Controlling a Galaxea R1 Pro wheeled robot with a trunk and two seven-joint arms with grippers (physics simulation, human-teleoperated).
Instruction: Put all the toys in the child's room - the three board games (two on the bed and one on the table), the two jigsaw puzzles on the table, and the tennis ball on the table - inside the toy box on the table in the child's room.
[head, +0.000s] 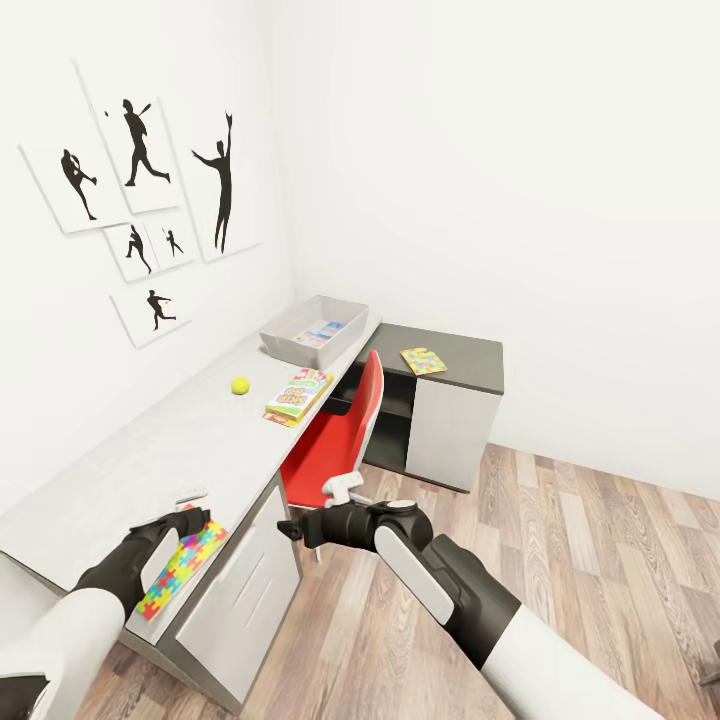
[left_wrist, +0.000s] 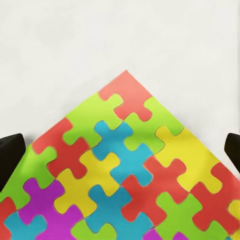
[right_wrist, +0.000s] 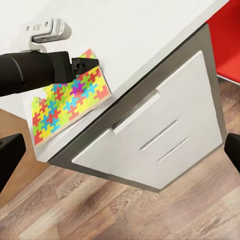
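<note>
Under the left tool (head: 190, 522) lies a jigsaw puzzle (left_wrist: 125, 175) (fingers spread).

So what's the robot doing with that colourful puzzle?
Its left tool hangs right over a jigsaw puzzle lying near the front edge of the long table, fingers spread either side, not gripping yet. Further along the table sit a tennis ball, a board game and the toy box, which already has something colourful inside. The right tool waits beside the table, open.

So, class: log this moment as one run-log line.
left gripper: open over jigsaw puzzle | right gripper: open, empty | tennis ball: on table | toy box: holds one game
</note>
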